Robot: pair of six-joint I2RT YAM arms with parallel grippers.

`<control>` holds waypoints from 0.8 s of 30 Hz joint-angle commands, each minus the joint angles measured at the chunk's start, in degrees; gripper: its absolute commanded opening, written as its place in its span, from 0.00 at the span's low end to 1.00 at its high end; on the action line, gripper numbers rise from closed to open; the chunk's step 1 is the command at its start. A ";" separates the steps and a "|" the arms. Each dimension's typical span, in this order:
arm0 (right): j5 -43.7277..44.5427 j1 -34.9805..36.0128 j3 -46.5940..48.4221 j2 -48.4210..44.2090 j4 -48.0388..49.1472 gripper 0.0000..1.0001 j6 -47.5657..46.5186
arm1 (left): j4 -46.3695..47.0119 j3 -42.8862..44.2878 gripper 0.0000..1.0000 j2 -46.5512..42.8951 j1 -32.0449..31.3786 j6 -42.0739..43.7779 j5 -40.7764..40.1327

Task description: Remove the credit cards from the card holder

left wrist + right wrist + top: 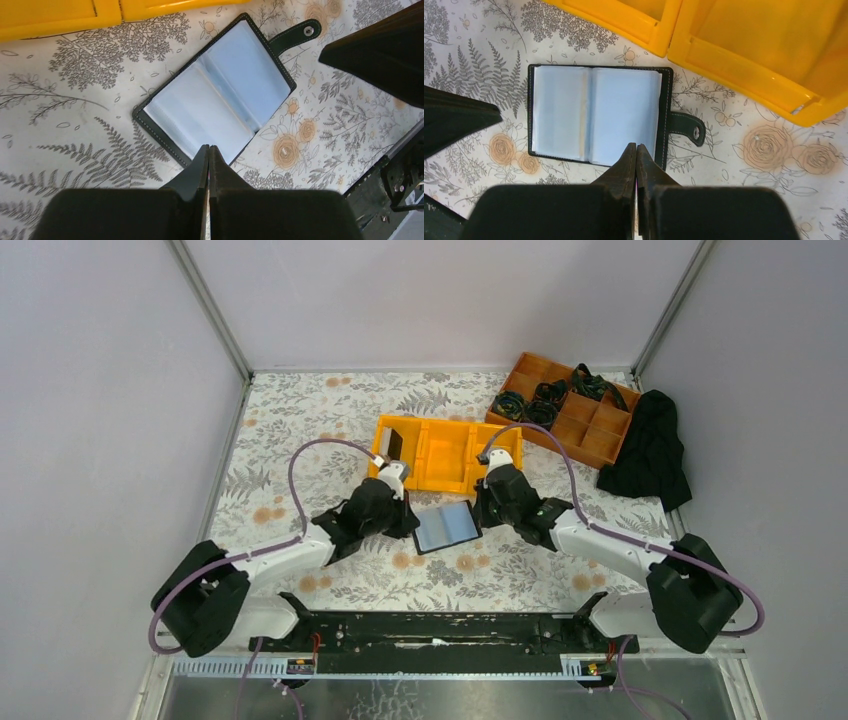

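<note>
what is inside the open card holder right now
The card holder lies open, showing clear, pale bluish plastic sleeves across both halves. No separate card edge or print stands out, so whether cards sit within the sleeves, or beneath this top page, cannot be told.

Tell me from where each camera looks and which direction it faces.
Top external: above, behind the left arm and right arm, both in view; looks down on the table.
Left wrist: on the left arm, facing down at the card holder; its shut left pincer shows.
Right wrist: on the right arm, facing down likewise; its shut right pincer shows.
All three share the open card holder and yellow bin.
</note>
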 commanded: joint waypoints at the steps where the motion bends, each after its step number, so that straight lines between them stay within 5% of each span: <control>1: 1.67 0.19 1.10 3.22 5.49 0.00 2.76 | 14.49 -1.82 0.00 3.13 -0.74 -3.52 0.82; 13: 1.94 0.17 -1.57 9.30 9.65 0.03 4.60 | 15.15 -0.37 0.00 15.63 -0.81 -6.46 -0.05; 19: 2.15 0.10 -1.91 11.33 10.36 0.24 4.37 | 12.22 2.11 0.00 20.56 -0.79 -6.50 -0.23; 24: 1.38 0.12 -2.04 13.39 11.55 0.19 4.63 | 11.01 2.58 0.00 21.50 -0.78 -6.32 -1.24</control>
